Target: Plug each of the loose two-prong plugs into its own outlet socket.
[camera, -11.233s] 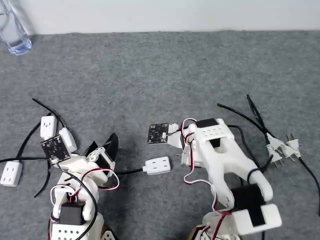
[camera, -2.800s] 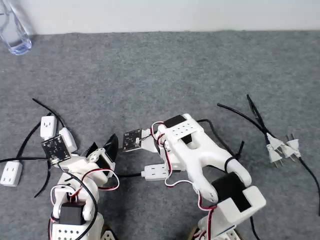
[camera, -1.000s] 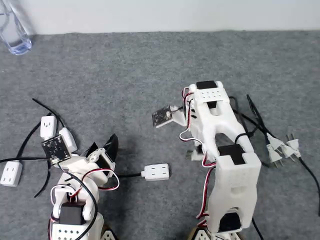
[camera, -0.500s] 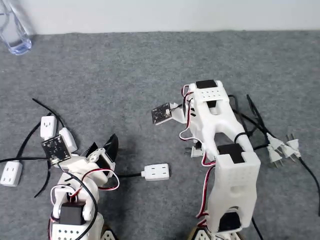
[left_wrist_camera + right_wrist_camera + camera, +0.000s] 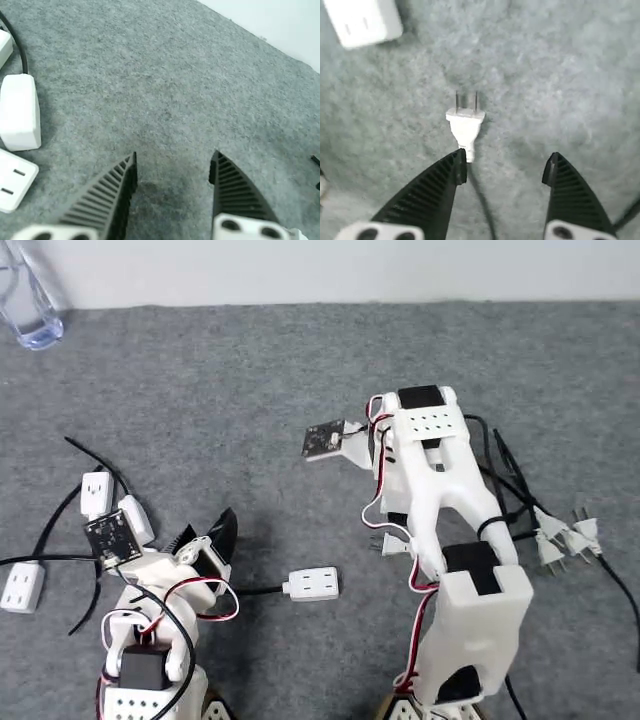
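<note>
While right claw [image 5: 506, 157] hangs part open above plug [image 5: 465, 124] — left claw [image 5: 174, 156] open too.

Robotics lab bench: grey felt mat [image 5: 250, 390], white wall [image 5: 300, 270], exposed circuit board [image 5: 324, 439].

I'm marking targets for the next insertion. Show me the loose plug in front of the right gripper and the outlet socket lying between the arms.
loose plug [image 5: 465, 125]: right wrist view, white body behind the prongs.
outlet socket [image 5: 312, 584]: high view, centre of its top face.
</note>
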Controlling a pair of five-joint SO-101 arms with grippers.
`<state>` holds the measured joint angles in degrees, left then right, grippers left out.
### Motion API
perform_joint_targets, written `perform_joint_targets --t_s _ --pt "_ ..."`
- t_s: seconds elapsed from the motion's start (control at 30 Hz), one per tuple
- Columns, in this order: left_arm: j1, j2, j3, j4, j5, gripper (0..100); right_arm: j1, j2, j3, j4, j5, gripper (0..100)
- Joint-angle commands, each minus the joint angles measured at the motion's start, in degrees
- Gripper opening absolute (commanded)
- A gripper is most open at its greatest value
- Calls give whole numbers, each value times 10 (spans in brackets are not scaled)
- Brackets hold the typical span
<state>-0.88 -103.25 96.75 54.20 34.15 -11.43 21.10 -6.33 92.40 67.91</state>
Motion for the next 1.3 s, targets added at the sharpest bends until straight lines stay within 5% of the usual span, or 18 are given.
perform_joint_targets --t_s 0.0,0.27,0.57,1.27 --pt "3 -1 -2 0 4 229 -6 -34 57 -42 -55 259" --pt "2 -1 -2 0 4 229 -7 -34 213 -199 -55 259" --pt "3 -1 -2 -1 4 229 -6 -33 215 -206 3 259" --pt "4 -1 -2 0 4 229 -36 -34 242 -212 -50 258"
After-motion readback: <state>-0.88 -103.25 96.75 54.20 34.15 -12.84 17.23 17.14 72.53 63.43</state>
